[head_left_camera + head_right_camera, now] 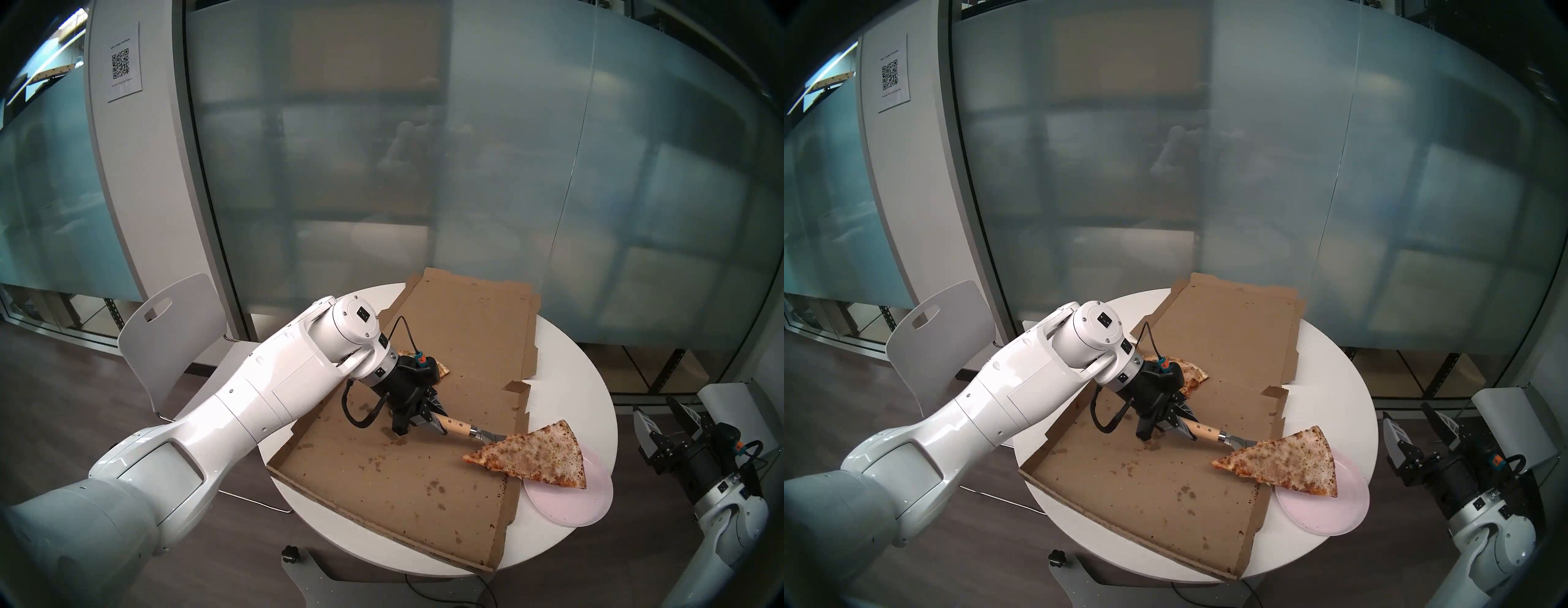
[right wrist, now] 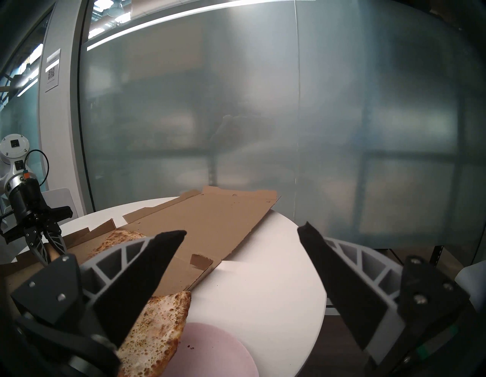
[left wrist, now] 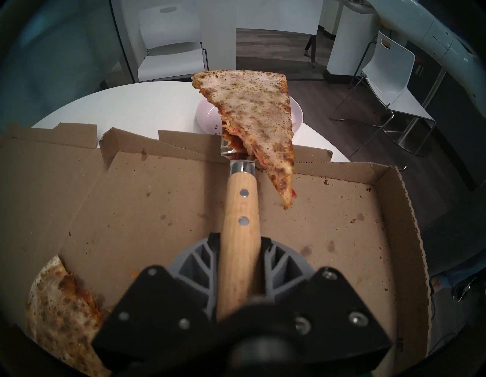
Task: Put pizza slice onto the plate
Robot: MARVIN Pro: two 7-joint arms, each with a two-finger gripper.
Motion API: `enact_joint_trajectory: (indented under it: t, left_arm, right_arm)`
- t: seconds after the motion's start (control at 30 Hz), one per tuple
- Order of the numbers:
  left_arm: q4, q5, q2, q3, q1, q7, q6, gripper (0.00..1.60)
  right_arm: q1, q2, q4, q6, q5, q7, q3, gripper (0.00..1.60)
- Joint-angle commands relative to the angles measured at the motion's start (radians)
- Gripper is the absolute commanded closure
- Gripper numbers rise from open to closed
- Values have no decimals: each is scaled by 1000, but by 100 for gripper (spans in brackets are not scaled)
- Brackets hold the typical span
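Left gripper clamps the pizza server's handle; pizza slice overhangs blade sideways (tip drooping), could slide off short of plate.

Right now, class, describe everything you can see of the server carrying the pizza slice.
The server has a pale wooden handle with two metal rivets, a shiny metal collar and a flat metal blade, mostly hidden under the pizza slice. The left tool is shut on its handle. It points slightly downward toward the pink plate, holding the slice partly over it, above the pizza box.
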Motion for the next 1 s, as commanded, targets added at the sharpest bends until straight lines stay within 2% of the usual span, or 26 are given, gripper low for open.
enact_joint_trajectory:
  t: [0.0,0.43,0.7,0.97]
  left_arm:
    - [30,2,-89,15,-67,-3,-5,160]
    - [129,9,-164,51,-111,7,-27,160]
    - [167,13,-178,62,-113,6,-43,160]
    - [164,20,-181,78,-109,-6,-47,160]
  right_arm:
    - [4,0,-11,-2,20,-2,11,0]
    - [7,0,-1,-2,31,7,43,0]
    - [15,5,-1,2,34,15,54,0]
    - [21,6,1,5,37,18,60,0]
